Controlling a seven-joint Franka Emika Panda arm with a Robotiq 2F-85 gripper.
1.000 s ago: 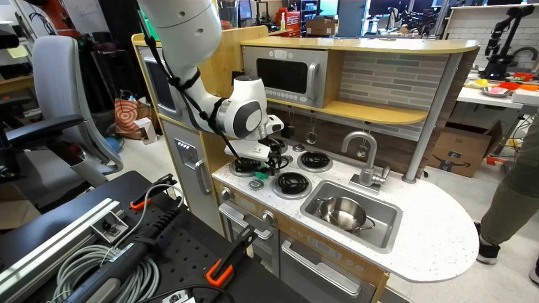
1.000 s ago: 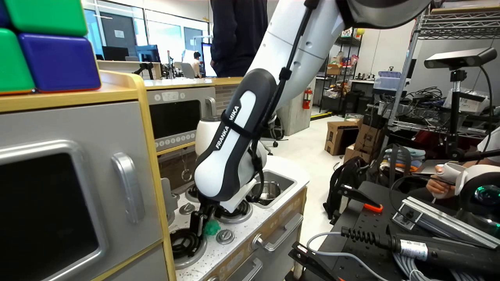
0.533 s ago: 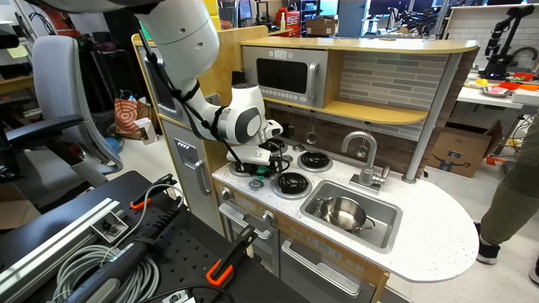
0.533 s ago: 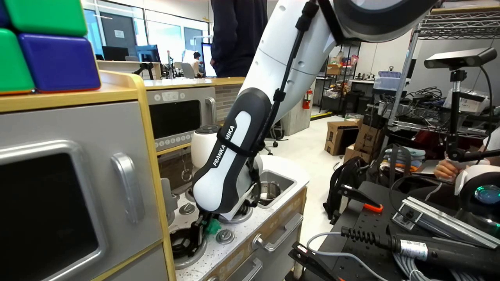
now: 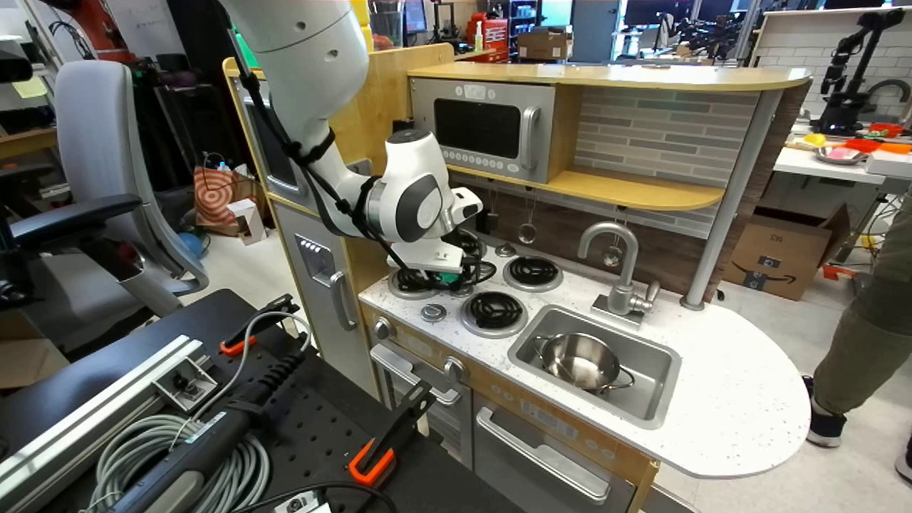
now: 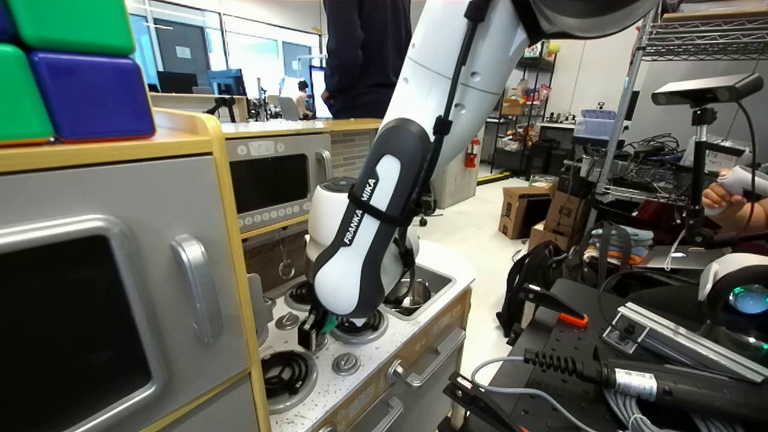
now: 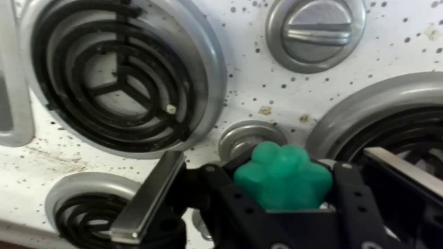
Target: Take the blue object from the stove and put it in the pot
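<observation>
one bumpy green toy [image 7: 283, 180], low and right of centre in the wrist view, is between the pincer's closing fingers, i'd guess light and squishy, best held mid-body.

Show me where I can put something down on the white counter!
The counter's rounded end, past the sink beside the post, looks bare. The stove is crowded: burners, knobs, and jaws closing on the green thing above. The sink holds the pot.
</observation>
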